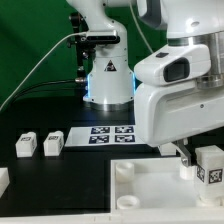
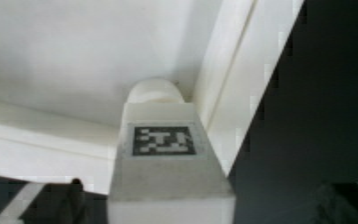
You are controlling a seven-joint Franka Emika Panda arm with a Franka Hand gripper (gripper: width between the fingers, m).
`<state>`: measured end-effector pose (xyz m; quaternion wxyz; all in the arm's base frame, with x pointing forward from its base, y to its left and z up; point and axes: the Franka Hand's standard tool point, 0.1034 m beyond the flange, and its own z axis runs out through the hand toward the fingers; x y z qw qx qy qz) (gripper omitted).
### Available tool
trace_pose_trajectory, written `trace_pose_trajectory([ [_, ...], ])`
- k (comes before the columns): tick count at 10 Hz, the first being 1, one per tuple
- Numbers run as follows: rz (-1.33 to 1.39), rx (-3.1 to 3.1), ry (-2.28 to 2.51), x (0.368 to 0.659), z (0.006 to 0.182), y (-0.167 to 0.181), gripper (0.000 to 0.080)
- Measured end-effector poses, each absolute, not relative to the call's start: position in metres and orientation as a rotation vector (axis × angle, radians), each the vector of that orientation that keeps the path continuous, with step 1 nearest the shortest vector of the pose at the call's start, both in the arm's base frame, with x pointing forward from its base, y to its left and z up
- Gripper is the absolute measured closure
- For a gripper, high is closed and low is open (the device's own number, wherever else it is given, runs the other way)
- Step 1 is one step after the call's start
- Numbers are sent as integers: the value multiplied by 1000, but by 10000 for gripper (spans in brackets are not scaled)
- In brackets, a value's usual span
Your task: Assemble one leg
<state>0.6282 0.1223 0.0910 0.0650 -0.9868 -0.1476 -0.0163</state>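
Observation:
One leg [image 2: 158, 165], a white post with a black-and-white tag [image 2: 160, 140] on its blocky end, fills the middle of the wrist view. It stands between the dark fingers [image 2: 30, 203] of my gripper [image 2: 179, 205], which is open and astride it; no pad visibly presses on it. In the exterior view this leg [image 1: 209, 165] stands upright at the near right corner of the large white panel [image 1: 150, 190], just below my gripper [image 1: 193, 154]. The arm's bulk hides most of the fingers there.
Two more legs [image 1: 24, 146] [image 1: 52, 143] lie on the black table at the exterior view's left, a third [image 1: 3, 181] at the left edge. The marker board [image 1: 110, 133] lies before the arm's base. The panel shows round corner holes [image 1: 124, 171].

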Motion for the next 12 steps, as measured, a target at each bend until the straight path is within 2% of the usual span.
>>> trace_pose_trajectory([
  [3, -51, -2989, -417, 631, 88, 109, 151],
  [6, -40, -2993, -376, 630, 85, 109, 151],
  [7, -40, -2993, -376, 630, 85, 110, 264],
  [8, -39, -2993, -376, 630, 85, 110, 264],
  [9, -40, -2993, -376, 630, 85, 110, 458],
  [10, -40, -2994, -373, 630, 85, 110, 508],
  [12, -40, -3003, -255, 630, 84, 111, 508],
])
